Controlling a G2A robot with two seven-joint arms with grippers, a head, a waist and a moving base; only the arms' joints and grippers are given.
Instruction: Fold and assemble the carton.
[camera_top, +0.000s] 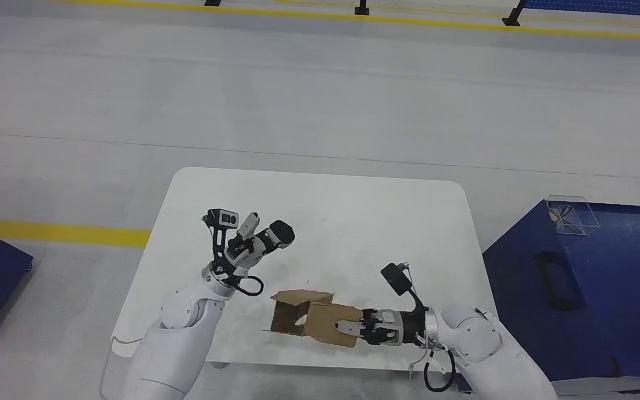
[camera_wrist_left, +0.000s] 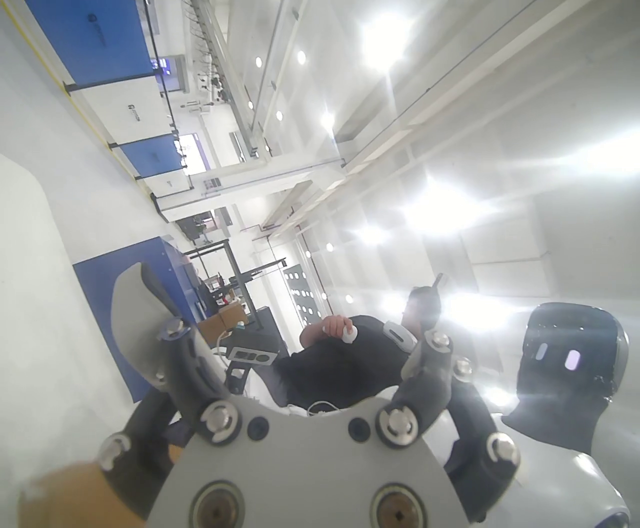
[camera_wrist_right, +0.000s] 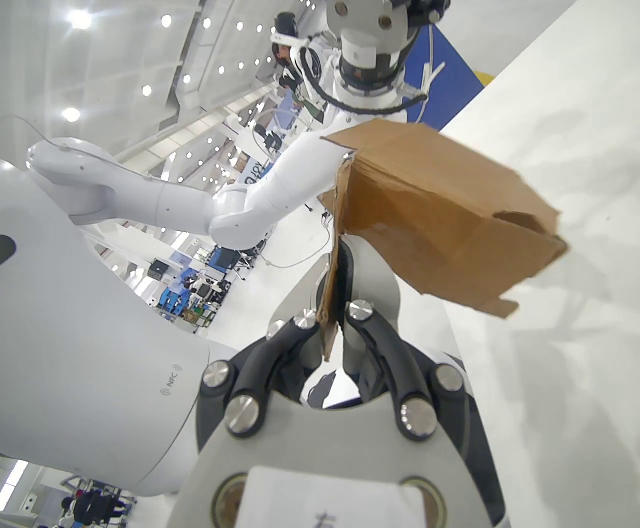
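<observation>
The right arm comes in low from the near right corner, its forearm lying almost level along the near edge of the table (camera_top: 400, 220). The right gripper (camera_wrist_right: 334, 280) points left, with its fingers pressed together on a thin cardboard flap of the carton (camera_wrist_right: 440, 215). The brown carton is partly opened into a box shape with loose flaps. It sits at the near middle of the tabletop, just inside the near edge. Whether its underside rests on the surface or hangs just above it cannot be told. The left arm rises from the near left with a bent elbow. It holds the left gripper (camera_wrist_left: 285, 330) above the left part of the table, aimed upward and away from the surface. Its fingers (camera_wrist_left: 145, 310) are spread wide with nothing between them. The left gripper stands well apart from the carton, to its far left. Beyond the carton, a broad stretch of white tabletop runs to the far edge and to the rounded far right corner.
</observation>
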